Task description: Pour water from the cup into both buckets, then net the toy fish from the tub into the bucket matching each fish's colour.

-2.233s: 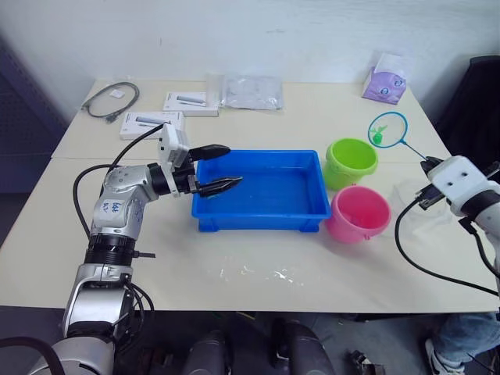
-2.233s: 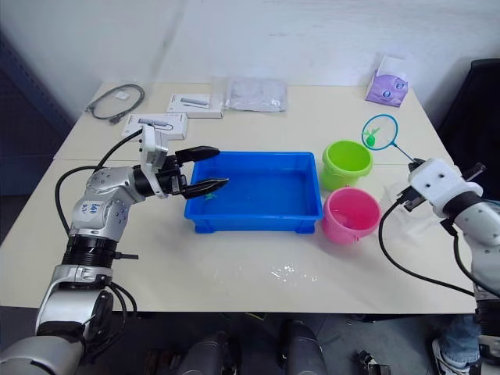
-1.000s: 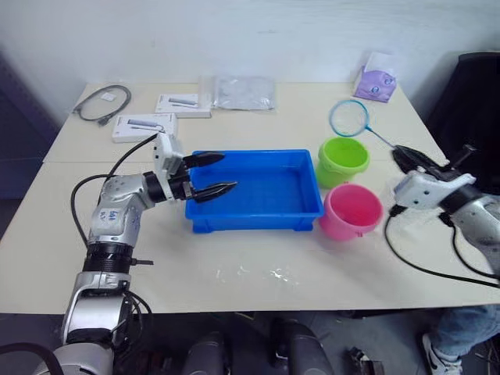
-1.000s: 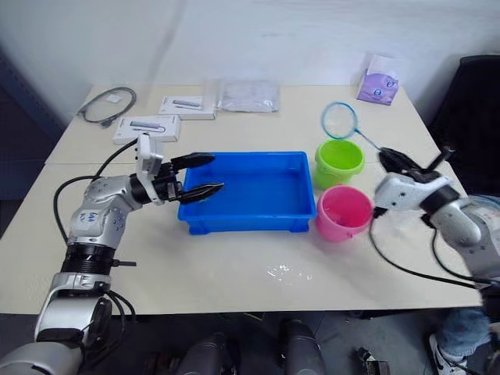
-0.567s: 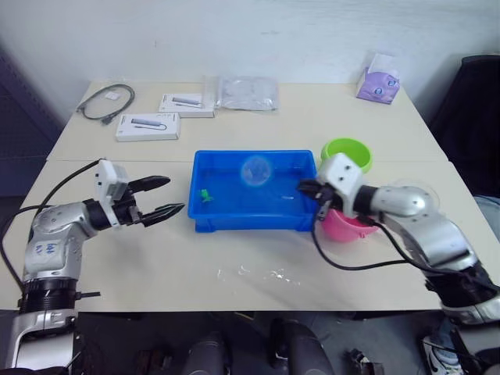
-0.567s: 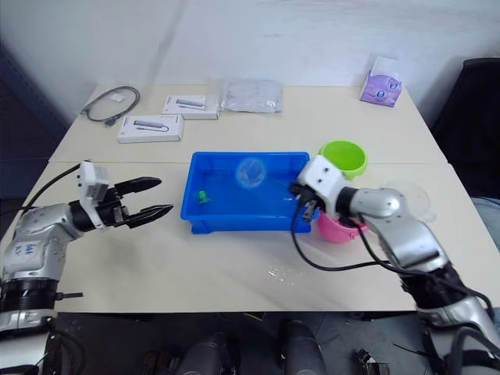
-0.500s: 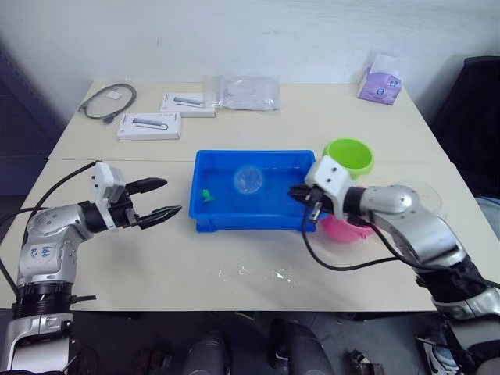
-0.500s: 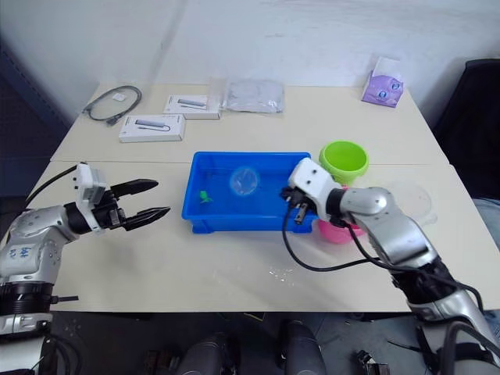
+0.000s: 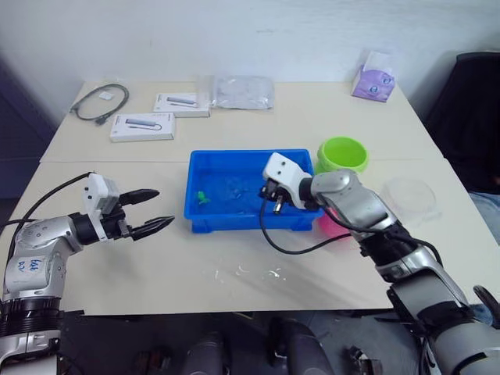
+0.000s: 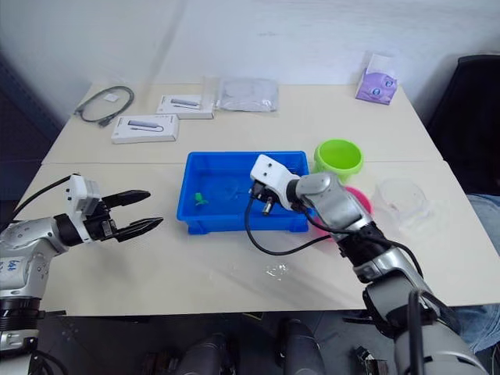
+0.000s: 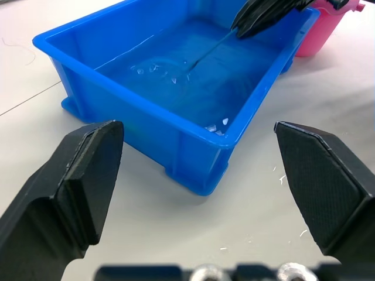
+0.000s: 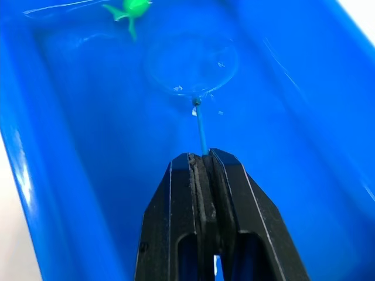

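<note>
One small bright green plastic fish [image 12: 131, 8] lies in the water near the left end of the shallow bright blue plastic tub [image 9: 205, 219], which sits mid-table. My right gripper [image 12: 203, 161] is pinched shut on the thin handle of the light blue hoop net [image 12: 191, 63]; the hoop sits submerged just beside the fish, not yet under it. My left gripper [image 9: 152, 209] hangs wide open over the table off the tub's left end, holding nothing.

Risks as I judge them: the thin handle could twist in so narrow a pinch, tipping the hoop. A quick sweep may push the fish away on its wake. The lime green round plastic bucket [image 9: 340, 154] stands past the tub's far right corner, so a long carry could drip or drop the catch.
</note>
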Motion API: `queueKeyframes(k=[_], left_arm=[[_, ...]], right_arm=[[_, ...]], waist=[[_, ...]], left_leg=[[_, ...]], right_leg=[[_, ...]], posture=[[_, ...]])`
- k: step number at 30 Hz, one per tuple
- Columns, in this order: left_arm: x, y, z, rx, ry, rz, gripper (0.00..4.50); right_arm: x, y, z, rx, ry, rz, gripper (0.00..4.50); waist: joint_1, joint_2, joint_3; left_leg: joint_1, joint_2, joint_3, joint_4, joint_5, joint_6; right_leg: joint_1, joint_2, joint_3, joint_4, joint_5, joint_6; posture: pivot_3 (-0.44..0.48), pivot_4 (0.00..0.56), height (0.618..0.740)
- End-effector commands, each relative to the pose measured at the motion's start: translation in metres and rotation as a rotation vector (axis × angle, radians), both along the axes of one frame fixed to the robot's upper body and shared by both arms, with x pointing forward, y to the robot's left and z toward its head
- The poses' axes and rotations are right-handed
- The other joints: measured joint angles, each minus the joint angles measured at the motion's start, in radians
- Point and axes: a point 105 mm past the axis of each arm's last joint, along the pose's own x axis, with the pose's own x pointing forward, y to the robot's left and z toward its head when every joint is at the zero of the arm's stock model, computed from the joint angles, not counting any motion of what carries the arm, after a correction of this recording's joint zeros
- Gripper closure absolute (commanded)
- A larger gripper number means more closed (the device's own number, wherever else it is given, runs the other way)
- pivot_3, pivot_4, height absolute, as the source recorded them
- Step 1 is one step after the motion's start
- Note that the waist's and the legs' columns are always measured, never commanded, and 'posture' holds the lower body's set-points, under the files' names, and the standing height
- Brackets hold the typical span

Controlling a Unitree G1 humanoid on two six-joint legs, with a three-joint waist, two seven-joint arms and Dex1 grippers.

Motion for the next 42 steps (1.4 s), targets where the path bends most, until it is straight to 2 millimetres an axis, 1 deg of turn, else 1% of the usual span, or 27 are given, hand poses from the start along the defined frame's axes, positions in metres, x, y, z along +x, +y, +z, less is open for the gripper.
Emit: queueKeyframes(k=[1, 3, 5, 8, 11, 15, 19, 23, 27, 31, 33, 37, 42], left_arm=[[-0.004, 0.003, 0.017, 0.005, -0.068, -0.007, 0.08], [-0.004, 0.003, 0.019, 0.006, -0.072, -0.009, 0.08], [-0.003, 0.003, 0.021, 0.014, -0.08, -0.01, 0.08], [-0.003, 0.003, 0.025, 0.035, -0.092, -0.018, 0.08], [-0.002, 0.002, 0.027, 0.076, -0.099, -0.039, 0.08], [0.002, -0.003, 0.032, 0.113, -0.111, -0.055, 0.08], [0.008, -0.013, 0.038, 0.155, -0.132, -0.086, 0.08], [0.012, -0.017, 0.037, 0.196, -0.12, -0.118, 0.08], [0.021, -0.024, 0.041, 0.209, -0.105, -0.146, 0.08], [0.026, -0.031, 0.044, 0.207, -0.111, -0.176, 0.08], [0.027, -0.033, 0.044, 0.201, -0.113, -0.182, 0.08], [0.03, -0.046, 0.043, 0.131, -0.125, -0.208, 0.08], [0.032, -0.073, 0.054, -0.033, -0.154, -0.256, 0.08]], right_arm=[[-0.004, 0.017, 0.005, -0.03, -0.018, 0.074, 4.5], [-0.007, 0.022, 0.002, -0.047, -0.015, 0.099, 4.5], [-0.01, 0.03, 0.006, -0.001, -0.008, 0.108, 4.5], [-0.013, 0.034, 0.013, 0.062, 0.002, 0.112, 4.5], [-0.017, 0.031, 0.018, 0.096, 0.003, 0.109, 4.5], [-0.023, 0.021, 0.024, 0.134, -0.002, 0.098, 4.5], [-0.03, 0.006, 0.031, 0.18, 0.002, 0.069, 4.5], [-0.037, -0.01, 0.039, 0.227, -0.004, 0.043, 4.5], [-0.039, -0.036, 0.048, 0.264, -0.044, -0.024, 4.5], [-0.043, -0.062, 0.054, 0.275, -0.091, -0.071, 4.5], [-0.046, -0.07, 0.055, 0.277, -0.106, -0.085, 4.5], [-0.053, -0.094, 0.06, 0.291, -0.149, -0.126, 4.5], [-0.064, -0.114, 0.08, 0.351, -0.206, -0.16, 4.5]], waist=[[-0.001, 0.0, 0.0], [-0.002, 0.0, 0.0], [-0.003, 0.0, 0.0], [-0.004, 0.0, 0.0], [-0.004, 0.0, 0.0], [-0.003, 0.0, 0.0], [0.0, 0.0, 0.0], [0.002, 0.0, 0.0], [0.004, 0.0, 0.0], [0.006, 0.0, 0.0], [0.006, 0.0, 0.0], [0.006, 0.0, 0.0], [0.01, 0.0, 0.0]], left_leg=[[0.0, 0.0, 0.0, 0.0, 0.0, 0.0], [0.0, 0.0, 0.0, 0.0, 0.0, 0.0], [0.0, 0.0, 0.0, 0.0, 0.0, 0.0], [0.0, 0.0, 0.0, 0.0, 0.0, 0.0], [0.0, 0.0, 0.0, 0.0, 0.0, -0.001], [0.0, 0.0, -0.001, 0.0, 0.0, -0.001], [0.0, 0.0, 0.0, 0.0, 0.0, -0.001], [0.0, 0.0, 0.0, 0.0, 0.0, -0.001], [-0.001, 0.0, 0.0, 0.0, 0.0, -0.001], [-0.001, 0.0, 0.0, 0.0, 0.0, -0.001], [0.0, 0.0, 0.0, 0.0, 0.0, -0.001], [-0.001, 0.0, 0.0, 0.0, 0.0, -0.001], [-0.001, 0.0, 0.0, 0.0, 0.0, -0.001]], right_leg=[[0.0, 0.0, 0.0, 0.0, 0.0, 0.0], [0.0, 0.0, 0.0, 0.0, 0.0, 0.0], [0.0, 0.0, 0.0, 0.0, 0.0, 0.0], [0.0, 0.0, 0.0, 0.0, 0.0, 0.0], [0.0, 0.0, 0.0, 0.0, 0.0, 0.0], [-0.001, 0.0, 0.0, 0.0, 0.0, 0.0], [-0.001, 0.0, 0.0, 0.0, 0.0, 0.0], [-0.001, 0.0, 0.0, 0.0, 0.0, 0.0], [-0.001, 0.002, 0.0, 0.0, 0.0, 0.0], [-0.001, 0.002, 0.0, 0.0, 0.0, 0.0], [-0.001, 0.003, 0.0, -0.001, 0.0, 0.0], [-0.001, 0.004, 0.0, -0.001, 0.0, 0.0], [0.0, 0.004, 0.0, 0.0, 0.0, 0.0]], posture=[[0.0, 0.15, 0.74], [0.0, 0.15, 0.74], [0.0, 0.15, 0.74], [0.0, 0.15, 0.74], [0.0, 0.15, 0.74], [0.0, 0.15, 0.74], [0.0, 0.15, 0.74], [0.0, 0.15, 0.74], [0.0, 0.15, 0.74], [0.0, 0.15, 0.74], [0.0, 0.15, 0.74], [0.0, 0.15, 0.74], [0.0, 0.15, 0.74]])
